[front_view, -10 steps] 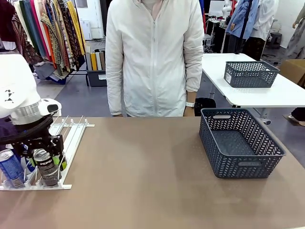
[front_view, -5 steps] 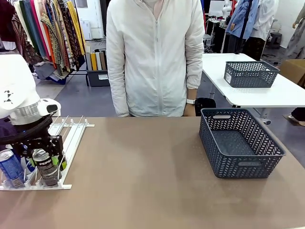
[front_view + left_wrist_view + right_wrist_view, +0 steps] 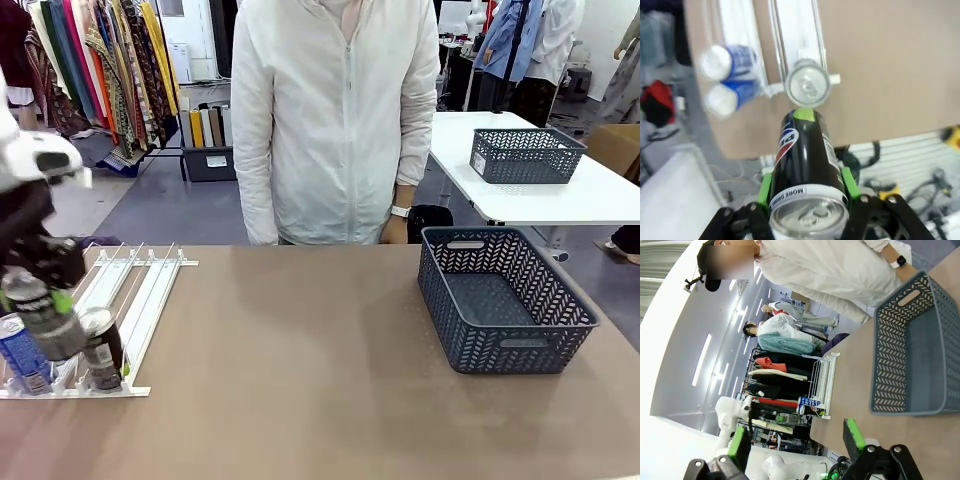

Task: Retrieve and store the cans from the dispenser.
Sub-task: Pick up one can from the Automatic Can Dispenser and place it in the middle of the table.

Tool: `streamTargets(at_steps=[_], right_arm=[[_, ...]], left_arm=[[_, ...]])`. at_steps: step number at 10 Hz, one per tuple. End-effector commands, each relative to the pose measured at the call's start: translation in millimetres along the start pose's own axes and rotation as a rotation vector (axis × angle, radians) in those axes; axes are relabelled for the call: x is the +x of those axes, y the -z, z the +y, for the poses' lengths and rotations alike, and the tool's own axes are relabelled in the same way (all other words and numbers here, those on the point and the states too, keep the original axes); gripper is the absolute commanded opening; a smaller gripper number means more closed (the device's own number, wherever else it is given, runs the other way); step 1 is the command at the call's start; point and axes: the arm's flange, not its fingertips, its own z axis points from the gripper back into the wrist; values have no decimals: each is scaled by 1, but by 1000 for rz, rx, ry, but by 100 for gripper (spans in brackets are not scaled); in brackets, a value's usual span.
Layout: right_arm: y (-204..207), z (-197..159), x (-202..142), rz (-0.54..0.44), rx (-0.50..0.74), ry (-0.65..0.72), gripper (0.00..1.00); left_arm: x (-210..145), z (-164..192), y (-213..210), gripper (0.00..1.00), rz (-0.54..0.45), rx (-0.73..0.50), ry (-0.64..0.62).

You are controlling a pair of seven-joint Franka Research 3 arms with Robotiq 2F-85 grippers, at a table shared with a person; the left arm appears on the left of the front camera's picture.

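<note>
The left fingers [image 3: 847, 181] are closed on a dark Pepsi can [image 3: 805, 145], their green pads pressing its two sides; in the left wrist view the silver top of this can is at 6 o'clock, near the camera. In the front view the same can [image 3: 42, 318] looks blurred and hangs in the air at 9 o'clock, above the near end of the dispenser [image 3: 150, 290]. The dispenser lies flat on the brown counter [image 3: 300, 390], at its 9 o'clock side. At its near end stands another dark can [image 3: 102, 348], upright, and just beside it at 9 o'clock a blue can [image 3: 22, 352]. From the left wrist the dark can in the lane [image 3: 807, 85] shows its round top directly beyond the held can, and two blue cans [image 3: 725, 60] lie at 10 o'clock. The right fingers [image 3: 853, 434] stand wide apart with nothing between them. A dark grey lattice basket [image 3: 440, 300] sits at the 3 o'clock side of the counter, well apart from the dispenser. A person in a white jacket [image 3: 335, 120] stands at 12 o'clock behind the counter.
</note>
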Motion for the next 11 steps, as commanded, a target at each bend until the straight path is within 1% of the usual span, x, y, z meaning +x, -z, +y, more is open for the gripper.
streamTargets(at_steps=[1, 3, 4, 5, 6, 9, 10, 11], right_arm=[[-1, 2, 3, -7, 16, -29, 100], [-1, 2, 3, -7, 16, -29, 100], [-1, 2, 3, -7, 16, -29, 100], [-1, 2, 3, -7, 16, -29, 100], [-1, 2, 3, -7, 16, -29, 100], [-1, 2, 3, -7, 16, -29, 100], [-1, 2, 3, -7, 16, -29, 100], [-1, 2, 3, -7, 16, -29, 100]], left_arm=[[-4, 5, -54, 0, -38, 44, 108], [-10, 18, -96, 0, -144, -19, 32], [-10, 25, -101, 0, -152, -51, 28], [-7, 34, -99, 0, -155, -100, -13], [-19, 16, -103, 0, -130, -6, 41], [-19, 16, -103, 0, -130, -6, 41], [-14, 17, -101, 0, -124, -22, 34], [7, 27, -95, 0, -154, -182, -45]])
